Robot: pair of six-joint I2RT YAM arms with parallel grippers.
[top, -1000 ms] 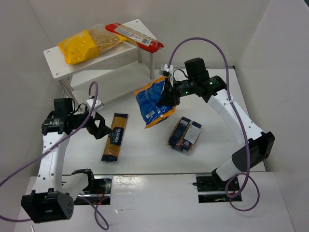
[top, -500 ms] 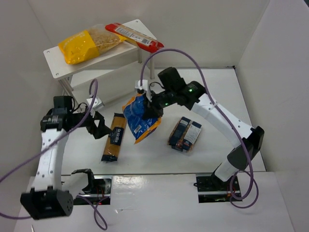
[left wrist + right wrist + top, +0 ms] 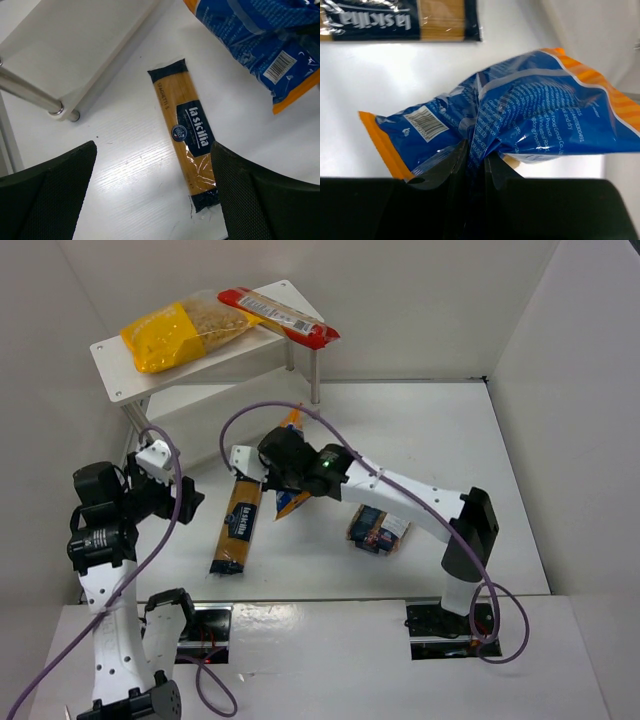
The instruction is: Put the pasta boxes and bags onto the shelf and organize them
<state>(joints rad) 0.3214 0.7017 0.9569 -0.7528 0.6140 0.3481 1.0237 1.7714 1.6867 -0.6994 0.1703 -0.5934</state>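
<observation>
My right gripper (image 3: 283,468) is shut on the crinkly blue-and-orange bag (image 3: 535,115), pinching a fold of it (image 3: 476,155). The arm hides most of the bag from above; its orange ends (image 3: 291,421) stick out in front of the white shelf (image 3: 115,365). The orange-brown spaghetti pack (image 3: 238,523) lies flat on the table, just left of the bag, and shows in the left wrist view (image 3: 189,137). My left gripper (image 3: 172,498) is open and empty (image 3: 155,200), above the table left of the spaghetti. The dark blue box (image 3: 381,525) lies under the right arm. The yellow clear bag (image 3: 170,333) and the long red pack (image 3: 280,315) lie on the top board.
The shelf's lower board (image 3: 75,45) and a metal leg (image 3: 30,90) are close to the far end of the spaghetti pack. White walls enclose the table at the back and on both sides. The purple cables loop above both arms.
My right arm has swung left and down with the blue-and-orange bag, from the table's middle to beside the spaghetti pack. My left arm has drawn back to the left and slightly up.
</observation>
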